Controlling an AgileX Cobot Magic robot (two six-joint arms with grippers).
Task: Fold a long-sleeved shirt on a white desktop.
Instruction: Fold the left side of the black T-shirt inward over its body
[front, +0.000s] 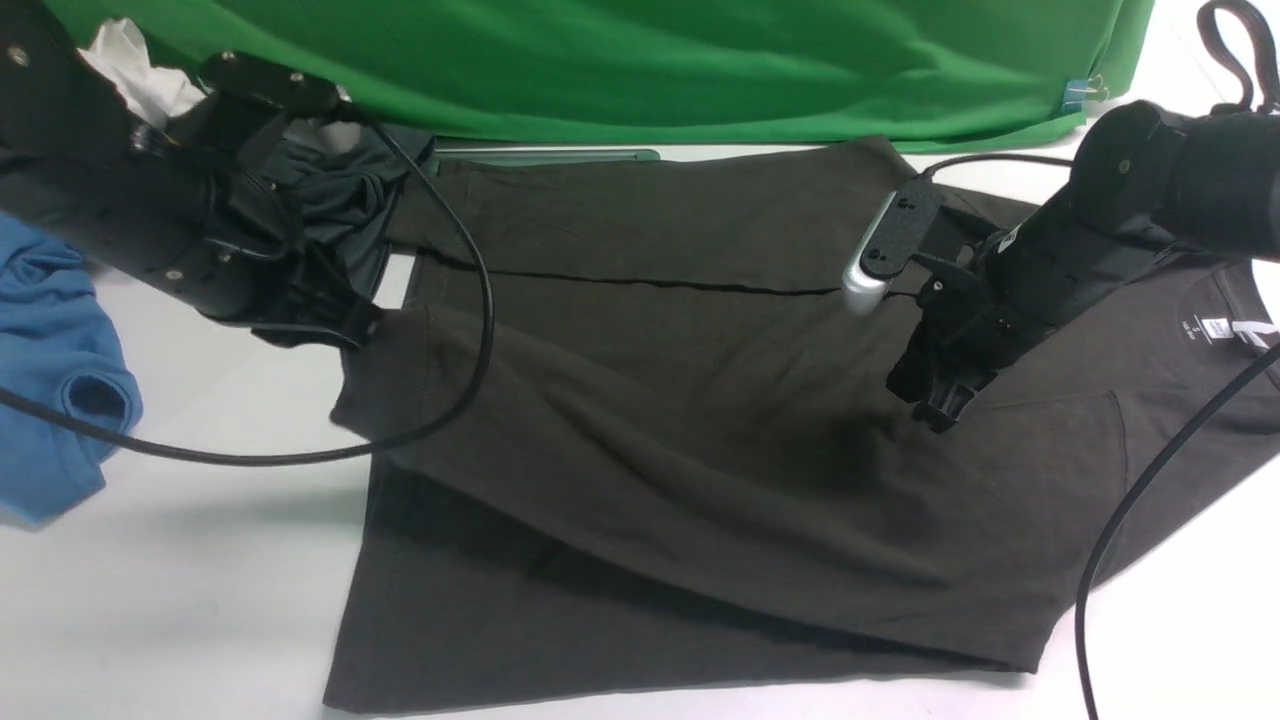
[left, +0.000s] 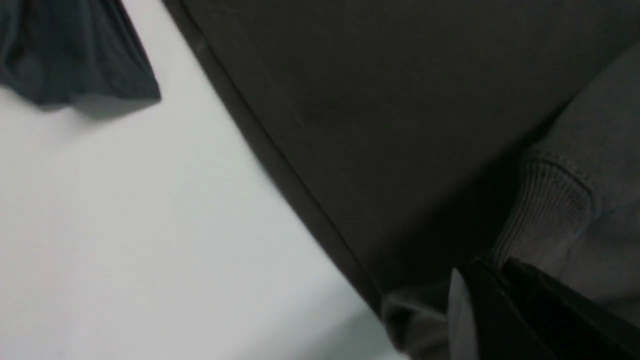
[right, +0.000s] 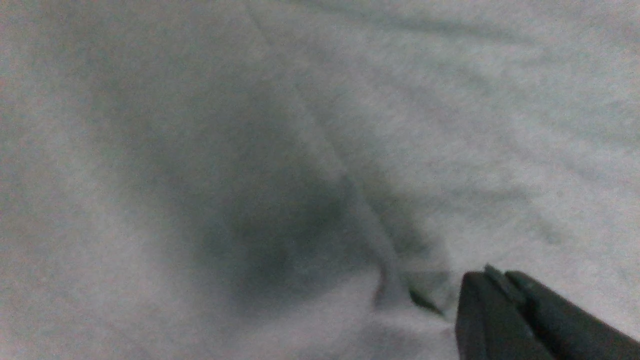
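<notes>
On the white desktop (front: 180, 600): hem of the long-sleeved shirt (front: 700, 470) lay toward the left, body spread across the middle up to the far edge, neck label (front: 1215, 328) toward the right edge. Desktop was matte white, with a green cloth backdrop (front: 650, 60) along the far edge. Blue shirt (front: 50, 370) sat at the left edge, slate-grey garment (front: 340, 200) bunched far-left. Left gripper (front: 362, 325) was clamped on the ribbed sleeve cuff (left: 545, 210), lifted above the shirt's left side. Right gripper (front: 940, 412) had its jaws closed, empty, just over the shirt fabric near the shoulder.
</notes>
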